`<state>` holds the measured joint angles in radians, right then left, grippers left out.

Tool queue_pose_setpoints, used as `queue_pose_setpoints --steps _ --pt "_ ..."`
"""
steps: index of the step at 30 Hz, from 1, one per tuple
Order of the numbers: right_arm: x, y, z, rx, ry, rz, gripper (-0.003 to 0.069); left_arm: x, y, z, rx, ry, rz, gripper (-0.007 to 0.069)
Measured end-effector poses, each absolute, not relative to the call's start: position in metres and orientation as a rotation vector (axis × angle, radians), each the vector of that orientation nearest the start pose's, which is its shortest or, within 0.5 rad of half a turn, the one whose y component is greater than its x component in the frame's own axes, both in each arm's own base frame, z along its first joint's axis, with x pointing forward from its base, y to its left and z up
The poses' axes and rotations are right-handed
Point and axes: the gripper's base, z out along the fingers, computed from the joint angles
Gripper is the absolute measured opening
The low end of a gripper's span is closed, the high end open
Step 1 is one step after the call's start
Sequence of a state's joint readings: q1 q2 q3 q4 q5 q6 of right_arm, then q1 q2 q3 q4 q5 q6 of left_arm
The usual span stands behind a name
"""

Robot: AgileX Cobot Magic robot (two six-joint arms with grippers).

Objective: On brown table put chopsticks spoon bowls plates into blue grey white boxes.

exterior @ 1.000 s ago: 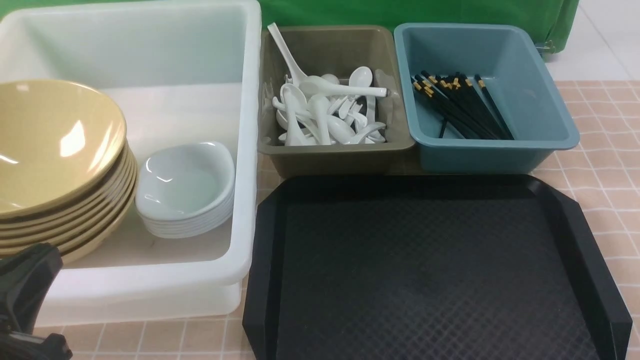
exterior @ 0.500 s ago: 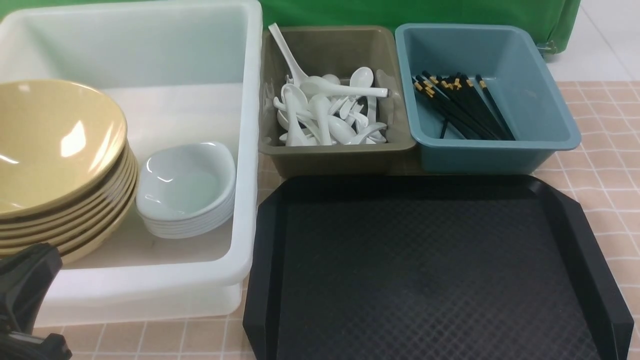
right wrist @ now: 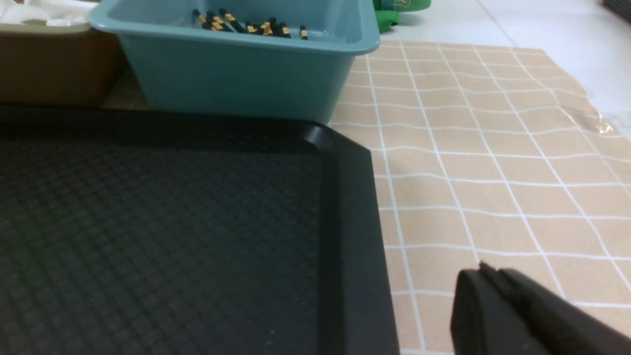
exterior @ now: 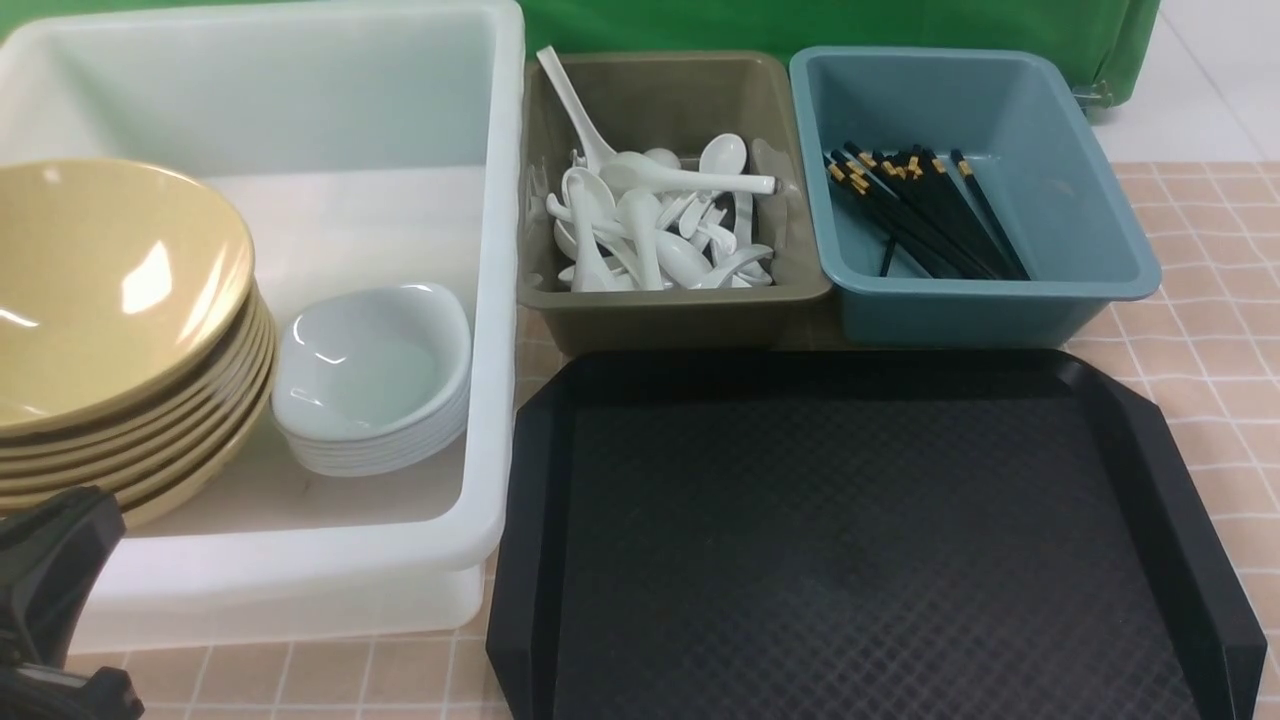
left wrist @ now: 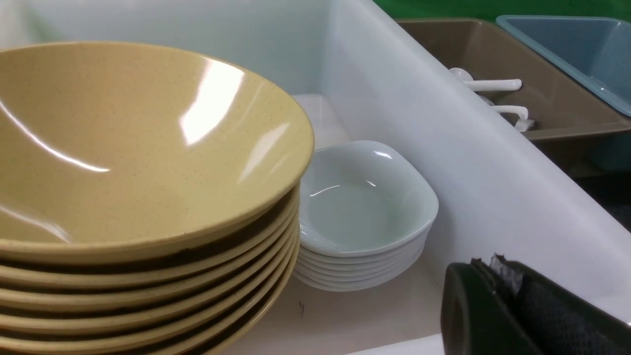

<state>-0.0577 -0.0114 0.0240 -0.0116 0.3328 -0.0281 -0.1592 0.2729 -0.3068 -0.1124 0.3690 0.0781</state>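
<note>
- Now the bowls (exterior: 110, 330) and plates (exterior: 372, 375) sit stacked side by side in the white box (exterior: 300, 560).
- Spoons (exterior: 655, 225) fill the grey box (exterior: 680, 305); chopsticks (exterior: 920, 210) lie in the blue box (exterior: 1000, 310).
- Left gripper (left wrist: 498, 301), jaws closed, empty, at the white box's near rim.
- Right gripper (right wrist: 493, 305), closed and empty, above the table (right wrist: 493, 162) beside the tray (right wrist: 162, 231).

Left gripper (left wrist: 498, 296): matte black fingers, textured pad with frayed grey edge. Right gripper (right wrist: 498, 296): plain black.
</note>
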Motion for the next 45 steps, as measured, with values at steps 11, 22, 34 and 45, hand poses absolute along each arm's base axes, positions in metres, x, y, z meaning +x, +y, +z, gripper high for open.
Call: queue_pose_setpoints --steps 11,22,34,45 --pt "0.053 -0.003 0.176 0.020 1.830 -0.072 0.0048 0.066 -0.012 0.257 0.147 1.796 -0.130 0.0001" --pt "0.053 -0.003 0.176 0.021 1.830 -0.073 0.0048 0.054 0.002 0.183 -0.085 1.784 -0.010 0.0001" --pt "0.053 -0.003 0.176 0.021 1.830 -0.072 0.0052 0.054 -0.002 0.176 -0.003 1.818 -0.020 0.0001" --pt "0.053 -0.003 0.176 0.021 1.830 -0.072 0.0063 0.054 -0.002 0.176 0.007 1.818 -0.012 0.0001"
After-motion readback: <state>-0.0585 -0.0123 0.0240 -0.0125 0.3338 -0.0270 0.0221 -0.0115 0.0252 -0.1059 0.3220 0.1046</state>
